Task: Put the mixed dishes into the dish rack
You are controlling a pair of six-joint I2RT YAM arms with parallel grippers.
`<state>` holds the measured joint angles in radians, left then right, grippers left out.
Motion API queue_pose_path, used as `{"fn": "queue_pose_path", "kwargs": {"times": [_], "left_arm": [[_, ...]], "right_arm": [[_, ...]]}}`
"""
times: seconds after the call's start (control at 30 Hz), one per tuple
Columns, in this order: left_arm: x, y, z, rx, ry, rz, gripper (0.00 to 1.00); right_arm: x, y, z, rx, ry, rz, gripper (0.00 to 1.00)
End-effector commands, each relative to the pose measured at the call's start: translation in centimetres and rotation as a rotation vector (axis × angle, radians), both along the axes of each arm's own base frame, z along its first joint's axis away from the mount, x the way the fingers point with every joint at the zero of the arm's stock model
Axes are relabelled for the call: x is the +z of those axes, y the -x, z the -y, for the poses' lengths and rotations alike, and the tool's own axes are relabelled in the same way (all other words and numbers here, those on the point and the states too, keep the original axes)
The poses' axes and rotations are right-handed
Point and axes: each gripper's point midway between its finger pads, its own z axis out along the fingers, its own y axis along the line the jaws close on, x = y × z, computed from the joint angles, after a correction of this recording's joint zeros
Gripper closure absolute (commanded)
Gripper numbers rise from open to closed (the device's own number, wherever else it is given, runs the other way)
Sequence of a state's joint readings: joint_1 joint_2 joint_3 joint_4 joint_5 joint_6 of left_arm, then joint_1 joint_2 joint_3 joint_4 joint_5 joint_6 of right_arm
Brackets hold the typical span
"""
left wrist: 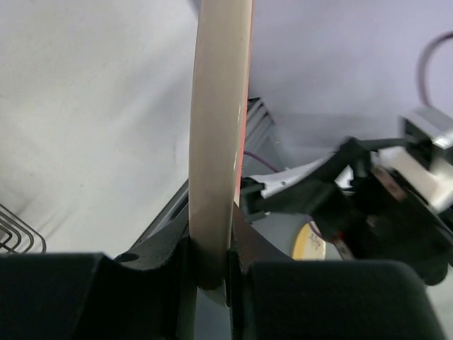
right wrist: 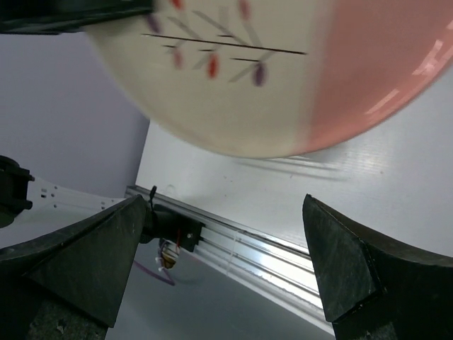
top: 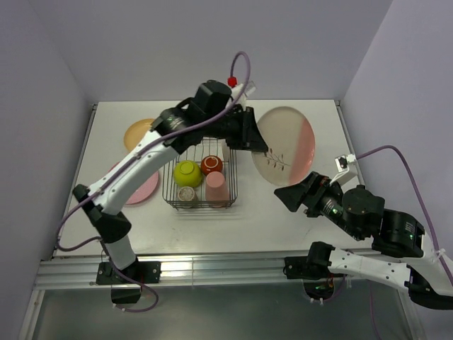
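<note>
Left claw (left wrist: 211, 273) pinches the twig-drawing plate (top: 287, 145) by the rim, plate jutting right of it; we see the dish rack (top: 201, 207) just left of that claw, while right claw (right wrist: 226, 262) gapes empty beside the plate.

The white rectangular desk (top: 283, 219) carried a dark wire dish rack (top: 201, 206) at its middle. An orange-yellow round plate (top: 136, 133) lay toward its far-left corner, and a pink round plate (top: 145, 189) lay near its left edge.

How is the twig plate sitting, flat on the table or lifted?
Lifted: the left claw pinches the plate by its rim, and its shadow falls on the table beneath.
</note>
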<state>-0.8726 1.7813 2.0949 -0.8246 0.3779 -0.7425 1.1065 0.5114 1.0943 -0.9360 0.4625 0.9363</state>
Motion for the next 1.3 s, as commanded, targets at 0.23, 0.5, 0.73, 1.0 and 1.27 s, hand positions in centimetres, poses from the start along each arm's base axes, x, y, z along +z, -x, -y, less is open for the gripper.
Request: {"fn": "queue_pose_path", "kwargs": {"times": [0.23,0.5,0.73,1.0,1.27], "left_arm": [[10.6,2.9,-8.8,-0.019,0.294,0.177,1.0],[12.0,6.6,-12.8,-0.129,0.449,0.169,1.0],[12.9,8.1,-15.9,-0.112,0.437,0.216,1.0],[12.8,5.1,-18.8,0.125,0.26,0.346,1.0],[13.0,5.7,-19.3,0.143,0.288,0.377,1.0]], "right_arm": [[5.2,0.0,-3.4,0.082,-0.215,0.077,0.0],[9.6,-1.4,-7.6,0.148,-0.321,0.205,0.0],[9.4,-2.9,-11.0,0.182,-0.282,0.177,0.03],[9.5,-1.8,-11.7,0.247,-0.352,0.18,0.07],[9.8,-1.9,-12.8,0.281,-0.339,0.198,0.07]]}}
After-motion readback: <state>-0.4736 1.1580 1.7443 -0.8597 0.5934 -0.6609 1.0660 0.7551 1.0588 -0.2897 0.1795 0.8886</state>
